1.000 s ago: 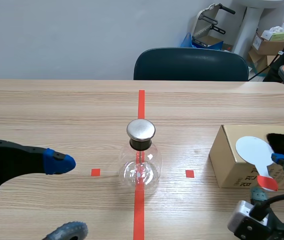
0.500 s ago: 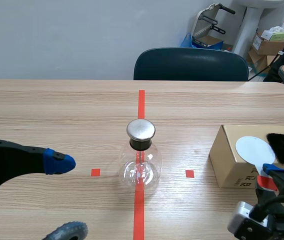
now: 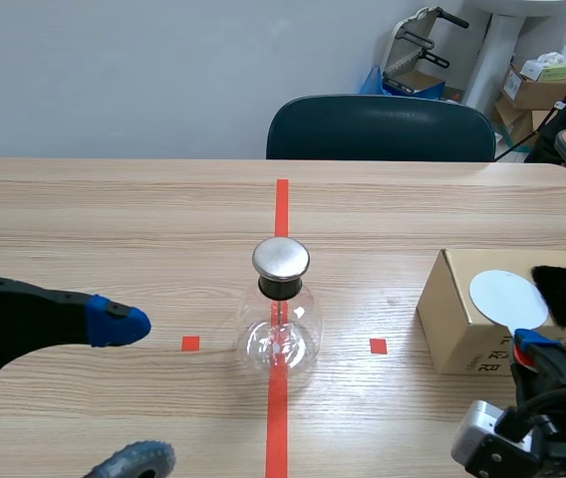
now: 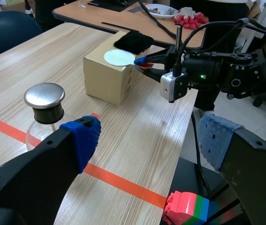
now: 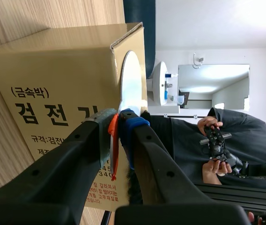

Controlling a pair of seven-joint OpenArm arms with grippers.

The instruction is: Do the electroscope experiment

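Glass electroscope flask [image 3: 281,324] is set upright on the red tape line [image 3: 281,204] at mid-table, long axis vertical, steel cap [image 3: 281,258] uppermost. On the cardboard box [image 3: 457,324] the white disc paddle [image 3: 505,295] is laid flat, handle toward the robot. Its red handle [image 5: 114,140] is pinched between the closed fingers of the right gripper [image 5: 119,119]; the left gripper [image 4: 149,135] is held partly open, well apart from the flask.

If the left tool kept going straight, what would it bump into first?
Probably the right tool by the box. The flask seems to sit just beside its path, though depth is unclear.
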